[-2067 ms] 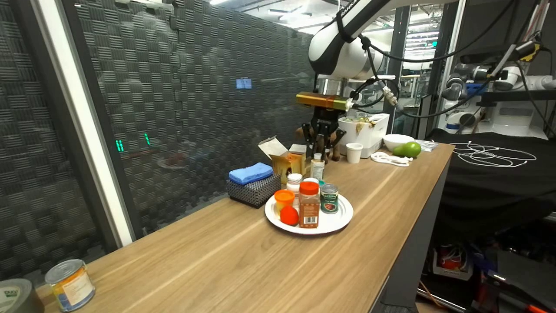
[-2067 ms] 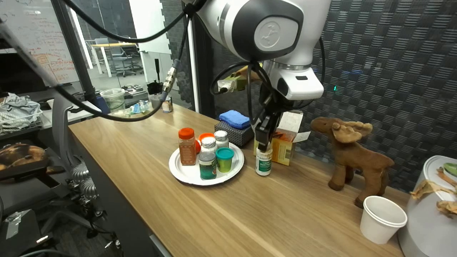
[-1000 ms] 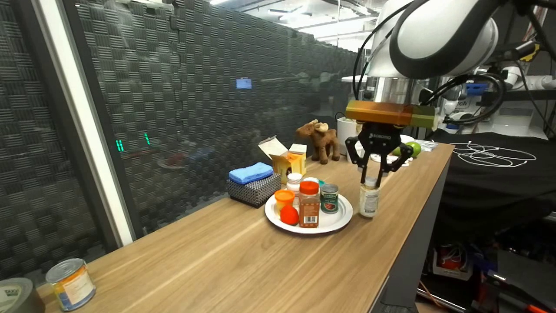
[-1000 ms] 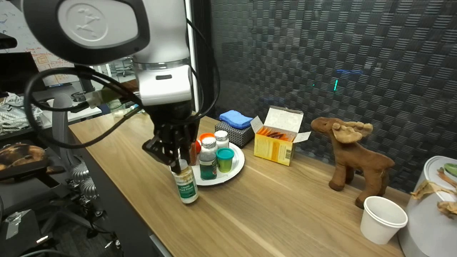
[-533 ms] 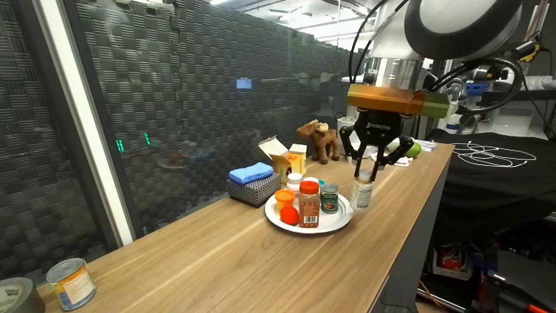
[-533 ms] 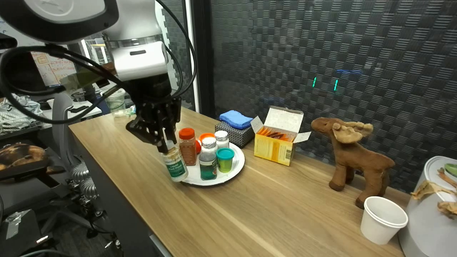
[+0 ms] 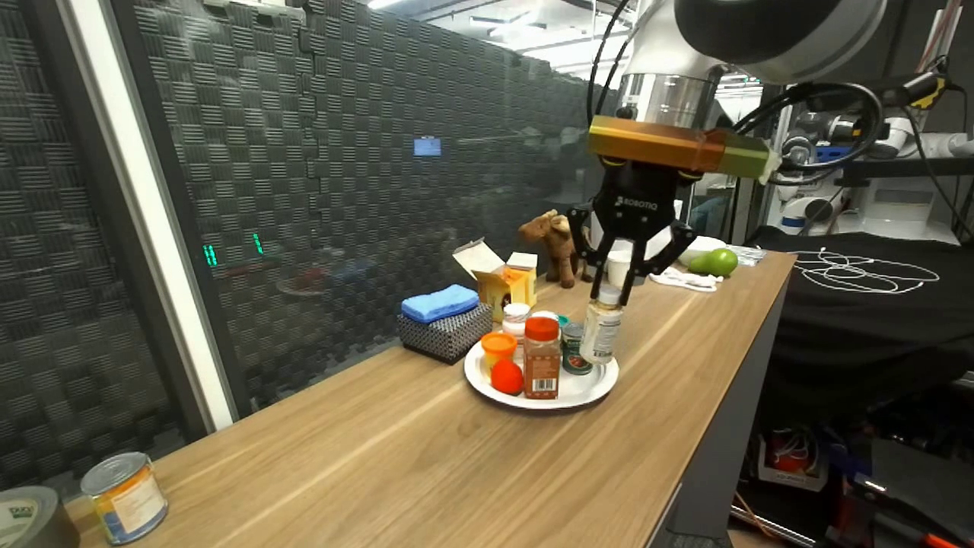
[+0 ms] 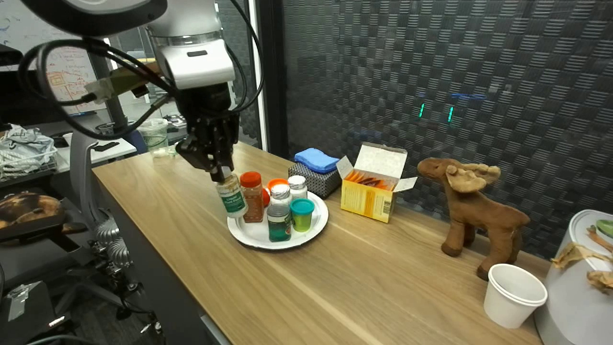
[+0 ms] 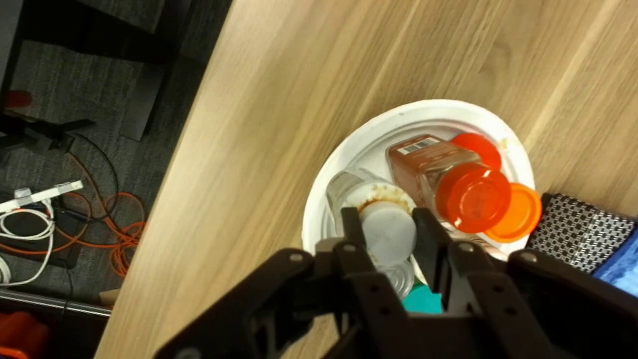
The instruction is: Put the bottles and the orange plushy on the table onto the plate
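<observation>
1. Pinching in the tool (image 7: 611, 295), by the top, a pale bottle (image 8: 233, 197) with a green label.
2. Holding it slightly tilted at the plate (image 7: 586, 390), on the side nearer the open long edge of the bench (image 7: 426, 457); impossible to tell contact between base and plate.
3. Bearing on the plate, close together: a red-lidded jar (image 8: 252, 201), an orange-lidded tub (image 7: 498, 347), a round red-orange thing (image 7: 506, 378), a green can (image 8: 279, 227), a teal-lidded tub (image 8: 301, 218) and two white-topped bottles (image 8: 298, 187).
4. Showing along the opposite long edge, in both exterior views, a blue cloth (image 7: 439, 303) on a patterned box (image 7: 449, 335), an open yellow carton (image 8: 368, 200) and a brown moose toy (image 8: 479, 208).
5. Showing well apart from the plate, in an exterior view, a tin (image 7: 128, 502).
</observation>
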Controlling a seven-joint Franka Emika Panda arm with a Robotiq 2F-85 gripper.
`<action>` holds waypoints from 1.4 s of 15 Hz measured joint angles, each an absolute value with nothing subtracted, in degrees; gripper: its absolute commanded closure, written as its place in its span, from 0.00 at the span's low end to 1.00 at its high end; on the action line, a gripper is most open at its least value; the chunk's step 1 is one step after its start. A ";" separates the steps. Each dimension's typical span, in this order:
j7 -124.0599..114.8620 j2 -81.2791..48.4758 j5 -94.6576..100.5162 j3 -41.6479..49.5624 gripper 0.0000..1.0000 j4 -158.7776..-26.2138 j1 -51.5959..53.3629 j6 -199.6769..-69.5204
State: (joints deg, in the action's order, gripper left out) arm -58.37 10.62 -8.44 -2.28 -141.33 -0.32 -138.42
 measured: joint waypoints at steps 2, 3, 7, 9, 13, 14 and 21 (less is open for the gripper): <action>-57.01 8.99 -9.57 -2.28 0.88 -139.33 -0.05 -138.19; -56.62 8.02 -9.88 -2.28 0.88 -138.39 -0.02 -137.95; -56.29 3.47 -9.97 -2.25 0.88 -135.91 -0.02 -137.41; -56.09 1.55 -9.98 -2.18 0.88 -135.30 -0.02 -137.39; -55.58 -0.81 -9.98 -1.88 0.89 -134.17 -0.03 -137.61; -55.55 -1.15 -9.98 -1.74 0.89 -133.90 -0.04 -137.86; -52.81 -2.60 -11.43 -0.90 0.87 -133.29 -0.07 -139.64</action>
State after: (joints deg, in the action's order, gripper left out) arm -52.81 -2.60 -11.43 -0.90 -133.29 -0.07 -139.64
